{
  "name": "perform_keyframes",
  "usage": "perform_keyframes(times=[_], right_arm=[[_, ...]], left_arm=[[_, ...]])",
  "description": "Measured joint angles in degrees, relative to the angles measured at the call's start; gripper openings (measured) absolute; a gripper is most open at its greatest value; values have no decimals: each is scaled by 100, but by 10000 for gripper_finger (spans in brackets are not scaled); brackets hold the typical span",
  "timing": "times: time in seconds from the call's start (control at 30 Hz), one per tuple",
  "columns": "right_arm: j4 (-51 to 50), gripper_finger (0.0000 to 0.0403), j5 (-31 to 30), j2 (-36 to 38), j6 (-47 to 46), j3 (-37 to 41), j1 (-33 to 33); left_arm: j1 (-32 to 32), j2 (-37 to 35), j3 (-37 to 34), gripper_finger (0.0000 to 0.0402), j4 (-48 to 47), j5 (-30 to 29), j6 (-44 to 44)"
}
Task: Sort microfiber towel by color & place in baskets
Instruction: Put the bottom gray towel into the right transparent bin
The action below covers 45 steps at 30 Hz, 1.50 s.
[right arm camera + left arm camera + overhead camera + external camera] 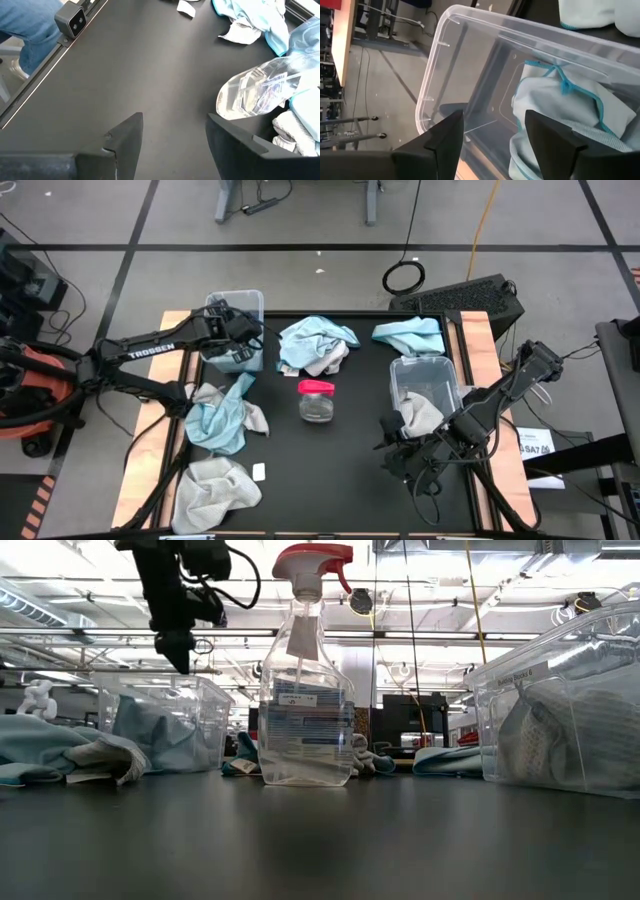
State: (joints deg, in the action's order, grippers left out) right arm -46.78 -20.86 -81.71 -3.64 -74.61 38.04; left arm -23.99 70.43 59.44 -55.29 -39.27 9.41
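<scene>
"TROSSEN" can be read on the left arm (150, 350). The left gripper (243, 332) is held over the left basket (238, 305), fingers spread, a blue towel (570, 107) inside. The right gripper (392, 452) is parked near the right basket (425, 370), fingers apart. The spray bottle (305, 680) label is unreadable.

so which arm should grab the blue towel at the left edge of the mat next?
Left, probably. The left gripper hovers open over the left basket, which holds blue cloth, near that blue towel. The right gripper is open near the right basket.
</scene>
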Motion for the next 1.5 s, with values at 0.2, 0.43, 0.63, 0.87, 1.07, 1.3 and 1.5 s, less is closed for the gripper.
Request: perform_keyframes(times=[0.2, 0.43, 0.63, 0.87, 1.07, 1.3, 1.5], right_arm=[[-61, 208, -21, 0, 25, 0, 0], [-169, 208, -251, 0, 108, 0, -4], [-171, 208, -409, 0, 268, 0, -22], [-275, 208, -960, -2, 306, 2, -22], [-367, 208, -1288, -2, 302, 2, -22], [-501, 208, -1897, -2, 284, 2, -76], [-506, 208, -1991, -2, 284, 2, -236]], left_arm=[[66, -207, 0, 219, 127, -2, 2], [375, -700, 0, 219, 287, 21, -4], [744, -1157, 0, 219, 421, 509, -158], [1207, -1415, 0, 219, 413, 1257, -511], [1718, -1426, 0, 219, 560, 1949, -762], [2407, -1426, 0, 219, 1093, 2308, -767], [2969, -1424, 0, 219, 1394, 2463, -806]])
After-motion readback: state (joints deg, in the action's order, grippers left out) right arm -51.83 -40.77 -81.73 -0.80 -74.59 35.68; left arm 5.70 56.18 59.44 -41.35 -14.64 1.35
